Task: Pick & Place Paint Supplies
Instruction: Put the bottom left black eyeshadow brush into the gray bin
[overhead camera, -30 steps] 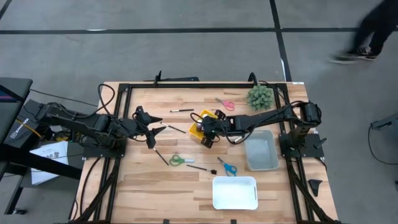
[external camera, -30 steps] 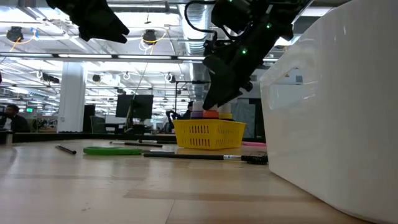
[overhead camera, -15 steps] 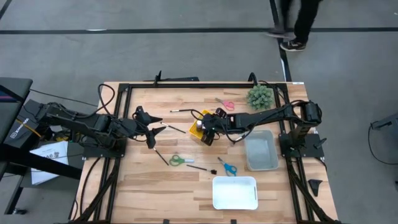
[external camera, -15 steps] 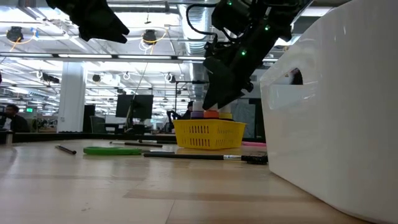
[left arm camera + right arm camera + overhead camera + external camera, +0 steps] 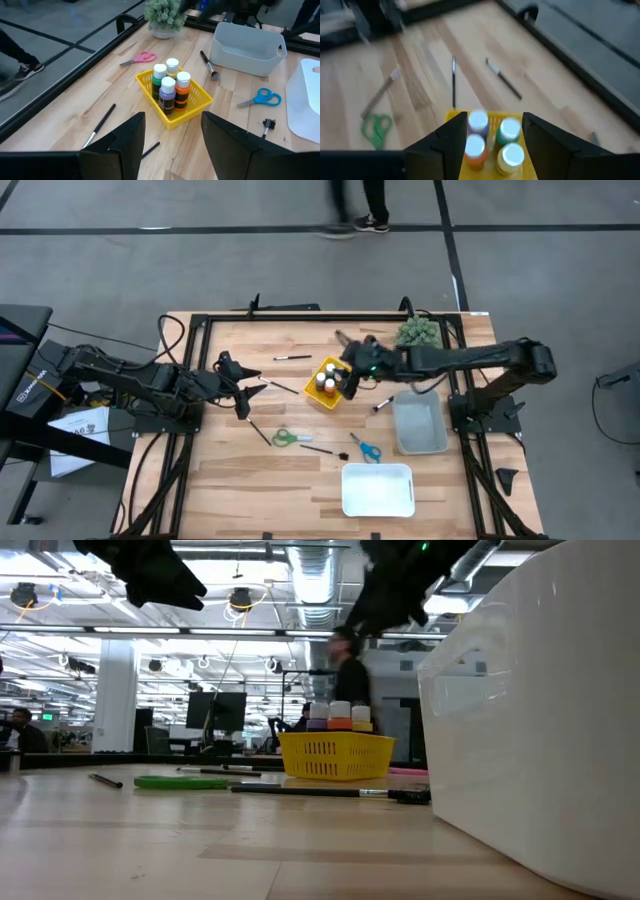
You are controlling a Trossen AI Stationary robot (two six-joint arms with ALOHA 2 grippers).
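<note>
Wooden planks make up the table top (image 5: 230, 470), framed by black rails, with a grey floor around it. Over that table the right gripper (image 5: 352, 369) has drawn back from the small yellow mesh basket (image 5: 194, 103) and now hangs just beside it on the plant side, fingers parted and holding nothing. Four small paint bottles (image 5: 170, 85) with white caps, green, yellow, purple and orange, stand upright together in the basket. I judge the bottle stage finished, with the brushes next.

The left gripper (image 5: 243, 387) waits over the table's left part, its fingers spread and empty.

Thin dark-handled brushes lie scattered: one (image 5: 291, 357) near the far rail, one (image 5: 285, 388) just ahead of the left gripper, one (image 5: 259, 431) beside the green-handled scissors (image 5: 291, 438). Blue scissors (image 5: 365, 448), pink scissors (image 5: 139, 58), a grey bin (image 5: 420, 424), a white bin (image 5: 378, 490) and the spiky green plant (image 5: 417, 333) crowd the right half, so reaching past them calls for care.
</note>
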